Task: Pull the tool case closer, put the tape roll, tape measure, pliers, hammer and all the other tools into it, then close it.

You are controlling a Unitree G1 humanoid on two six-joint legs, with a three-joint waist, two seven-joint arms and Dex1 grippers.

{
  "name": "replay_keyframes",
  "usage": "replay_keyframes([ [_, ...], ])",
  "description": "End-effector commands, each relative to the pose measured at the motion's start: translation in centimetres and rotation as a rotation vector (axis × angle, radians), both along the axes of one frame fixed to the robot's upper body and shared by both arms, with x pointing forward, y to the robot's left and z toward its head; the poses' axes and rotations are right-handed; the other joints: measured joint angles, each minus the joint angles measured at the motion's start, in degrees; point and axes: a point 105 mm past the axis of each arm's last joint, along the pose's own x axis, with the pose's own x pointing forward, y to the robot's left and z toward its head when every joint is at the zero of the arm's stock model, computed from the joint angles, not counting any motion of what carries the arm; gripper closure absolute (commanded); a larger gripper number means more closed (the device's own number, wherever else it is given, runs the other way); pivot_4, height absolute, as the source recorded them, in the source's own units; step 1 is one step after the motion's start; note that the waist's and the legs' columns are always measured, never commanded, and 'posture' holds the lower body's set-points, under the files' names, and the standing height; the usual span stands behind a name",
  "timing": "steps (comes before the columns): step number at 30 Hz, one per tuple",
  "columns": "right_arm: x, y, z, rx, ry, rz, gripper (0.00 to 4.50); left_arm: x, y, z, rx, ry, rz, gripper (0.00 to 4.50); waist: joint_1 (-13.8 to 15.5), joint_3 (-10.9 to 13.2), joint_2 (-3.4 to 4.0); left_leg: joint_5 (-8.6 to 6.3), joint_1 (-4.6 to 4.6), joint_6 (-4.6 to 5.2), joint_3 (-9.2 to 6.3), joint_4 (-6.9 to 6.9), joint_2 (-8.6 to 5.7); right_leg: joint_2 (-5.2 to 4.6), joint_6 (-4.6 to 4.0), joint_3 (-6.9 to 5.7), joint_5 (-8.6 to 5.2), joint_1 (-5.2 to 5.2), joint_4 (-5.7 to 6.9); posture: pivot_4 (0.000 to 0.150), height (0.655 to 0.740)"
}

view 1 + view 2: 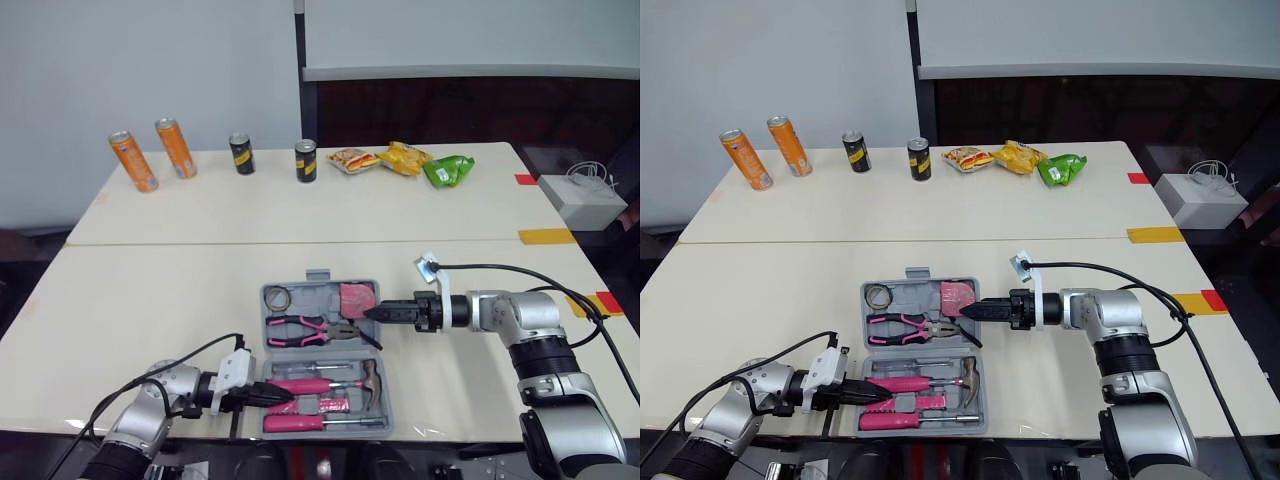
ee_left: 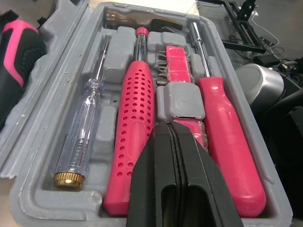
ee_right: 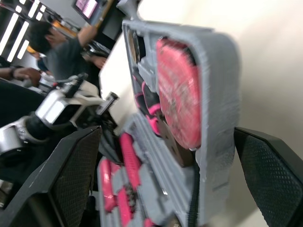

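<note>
Since every slot looks filled, I judge the step in hand to be shutting the tool case point(image 1: 266, 330). From the left eye view, the grey case lies open at the near middle of the worktop point(image 1: 150, 300). The tape roll point(image 1: 277, 298) is in its far left pocket, the pink tape measure point(image 1: 356, 298) is far right, the pliers point(image 1: 310, 328) lie across the middle, and the hammer point(image 1: 330, 384) sits among the pink handles at the near end. The right end effector point(image 1: 385, 313) reaches in from the right to the case's right wall beside the tape measure, and the left end effector point(image 1: 270, 397) points in at the near left side. The right eye view tells the same, and in both I can make out the far half as the lid. The left wrist view shows the left end effector closed on nothing, its tips over the hammer handle and a pink screwdriver point(image 2: 227, 142), with a clear tester point(image 2: 83, 127) alongside. All sit flat, which a lid needs. The right wrist view shows the right fingers point(image 3: 71, 179) spread wide with the case's wall and the tape measure between them. Close on the wall alone, then lift this far half and fold it slowly over the near half so nothing jumps out of its slot.
</note>
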Motion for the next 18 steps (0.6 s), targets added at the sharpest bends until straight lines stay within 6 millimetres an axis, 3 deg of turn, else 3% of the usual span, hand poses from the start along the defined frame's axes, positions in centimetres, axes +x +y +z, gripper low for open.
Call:
replay_keyframes([
  [1, -0.7, 0.3, 2.9, 0.086, -0.073, 0.035, 0.0, -0.4, 0.1, 3.2, -0.137, -0.047, 0.006, 4.48, 0.0, 0.0, -0.03, 0.0, -0.04, 0.0, -0.01, -0.01, 0.0, 0.0, 0.0, -0.01, 0.0, -0.04, -0.02, 0.15, 0.74],
  [3, -1.1, 0.2, 3.2, 0.094, -0.076, 0.036, 0.0, -1.3, 0.3, 5.4, -0.205, -0.058, -0.038, 4.48, 0.3, 0.1, -0.08, 0.0, -0.15, -0.01, -0.02, -0.01, 0.0, 0.01, 0.0, -0.02, 0.0, -0.11, -0.04, 0.15, 0.74],
  [6, -2.2, -0.1, 4.2, 0.1, -0.087, 0.049, 0.0, -3.0, 2.3, 11.8, -0.326, 0.036, -0.031, 4.48, 0.5, 0.3, -0.38, 0.01, -0.19, -0.06, -0.06, -0.03, 0.06, 0.06, -0.03, -0.05, -0.02, -0.19, 0.0, 0.15, 0.74],
  [10, -4.5, -0.8, 5.2, 0.102, -0.09, 0.08, 0.0, -2.8, 5.9, 18.6, -0.484, 0.263, 0.096, 4.48, 1.3, 0.4, -0.07, 0.07, -0.18, -0.19, -0.07, -0.08, 0.03, 0.11, -0.1, -0.06, -0.06, -0.2, -0.05, 0.15, 0.74],
  [12, -5.9, -1.0, 5.6, 0.099, -0.086, 0.099, 0.0, -1.6, 7.0, 20.4, -0.544, 0.256, 0.176, 4.48, 1.7, 0.5, 0.13, 0.06, -0.17, -0.18, 0.0, -0.09, -0.03, 0.11, -0.1, 0.04, -0.06, -0.19, -0.17, 0.15, 0.74],
  [15, -8.7, -1.3, 5.6, 0.071, -0.078, 0.145, 0.0, 0.9, 7.8, 21.5, -0.627, 0.171, 0.322, 4.48, 2.3, 0.5, 0.19, 0.05, -0.15, -0.16, 0.01, -0.11, -0.06, 0.09, -0.02, 0.1, -0.02, -0.12, -0.37, 0.15, 0.74],
  [18, -10.7, -1.5, 5.1, 0.012, -0.118, 0.166, 0.0, 2.0, 6.1, 20.9, -0.647, 0.127, 0.388, 4.48, 2.6, 0.4, 0.08, 0.05, -0.2, -0.14, 0.02, -0.15, -0.05, 0.11, 0.1, 0.11, 0.05, -0.1, -0.6, 0.15, 0.74],
])
